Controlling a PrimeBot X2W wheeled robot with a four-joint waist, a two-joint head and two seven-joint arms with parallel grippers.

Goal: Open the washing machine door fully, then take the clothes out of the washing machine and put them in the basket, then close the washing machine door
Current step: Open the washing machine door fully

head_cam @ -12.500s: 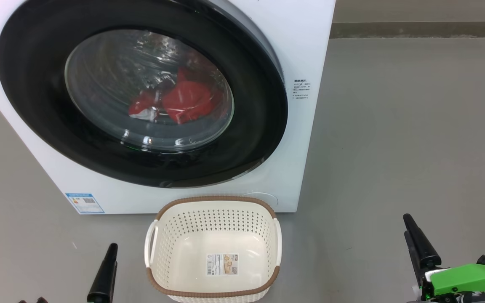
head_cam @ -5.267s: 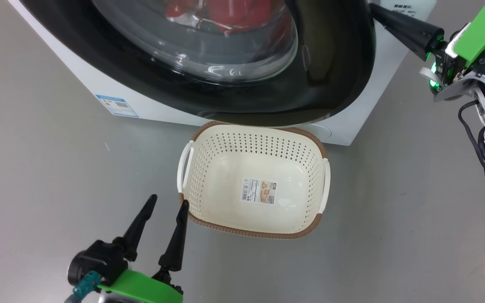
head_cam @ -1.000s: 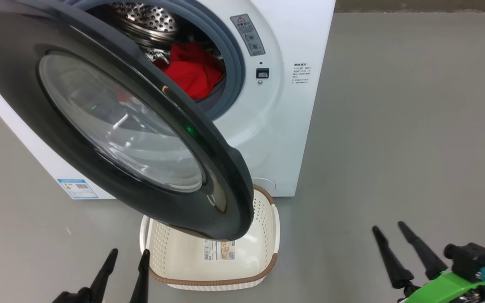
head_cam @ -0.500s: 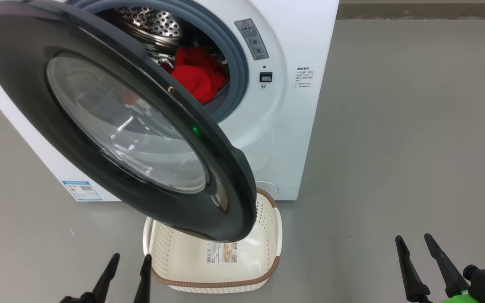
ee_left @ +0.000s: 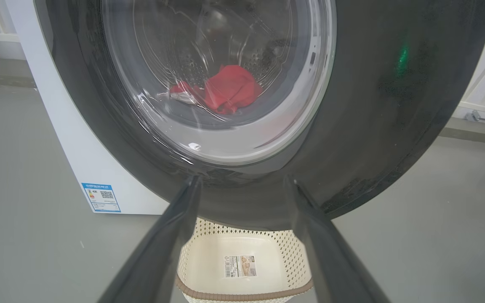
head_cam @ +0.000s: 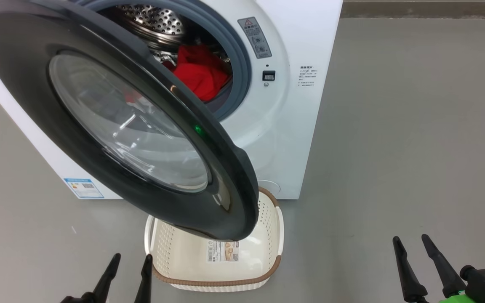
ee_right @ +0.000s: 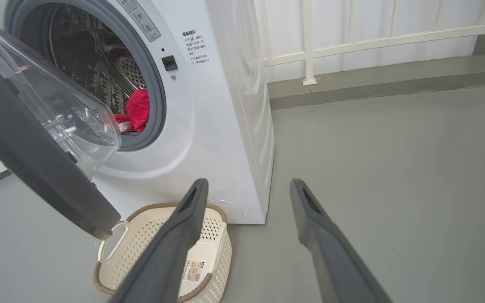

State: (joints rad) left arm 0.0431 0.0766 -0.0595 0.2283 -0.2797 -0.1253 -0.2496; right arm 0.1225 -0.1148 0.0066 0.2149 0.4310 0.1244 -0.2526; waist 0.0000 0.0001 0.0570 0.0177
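Door's partway open from my seat: the washing machine door (head_cam: 129,122) hangs out from the washing machine (head_cam: 284,126) at an angle, its lower edge over the back half of the basket (head_cam: 217,281). The basket sits on the floor (head_cam: 394,147) just in front of the machine, w/ a sticker (head_cam: 222,251) on its bottom. The clothes (head_cam: 198,75), red, lie inside the drum (head_cam: 150,21). L gripper (head_cam: 132,255) is low, just left of the basket, fingers apart, touching nothing. R gripper (head_cam: 410,237) is well off to the right over bare floor, fingers apart too.
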